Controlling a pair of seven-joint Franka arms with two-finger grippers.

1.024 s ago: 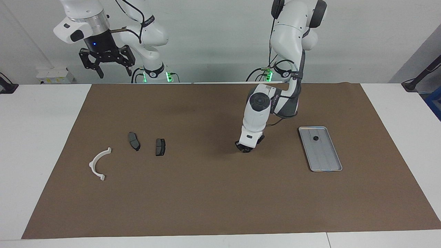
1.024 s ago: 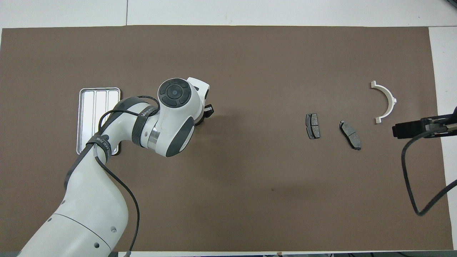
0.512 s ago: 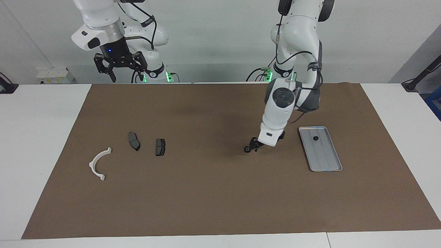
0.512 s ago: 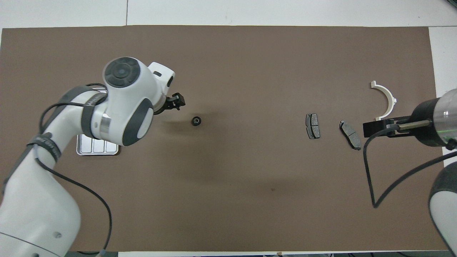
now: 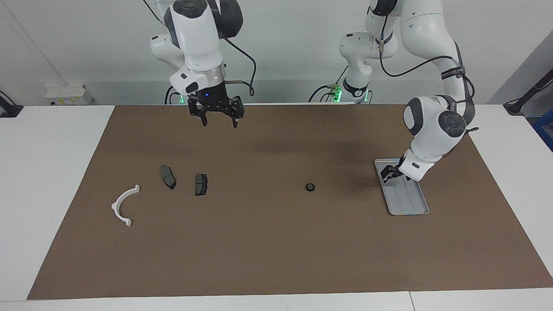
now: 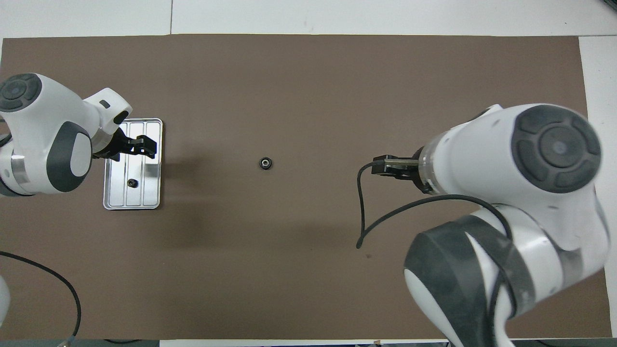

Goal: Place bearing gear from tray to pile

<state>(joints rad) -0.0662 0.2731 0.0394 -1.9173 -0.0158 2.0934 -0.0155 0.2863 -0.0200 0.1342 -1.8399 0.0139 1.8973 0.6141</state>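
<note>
The bearing gear (image 5: 309, 187) lies alone at frame centre, well apart from the pile (image 5: 167, 176) at left; the open right gripper (image 5: 218, 122), empty above, may nudge it rolling. The left gripper (image 5: 392, 171), open, hangs over the tray (image 5: 410, 206)

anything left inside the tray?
One small dark part lies in the tray, seen from overhead. The left gripper hangs over the tray's end farther from the robots, covering part of the floor there.

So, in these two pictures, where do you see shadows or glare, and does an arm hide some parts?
Facing view: soft shadow on the brown mat beside the tray, under the left gripper. Overhead view: the tray reflects light brightly; the right arm hides the pile; the bearing gear looks sharp.
</note>
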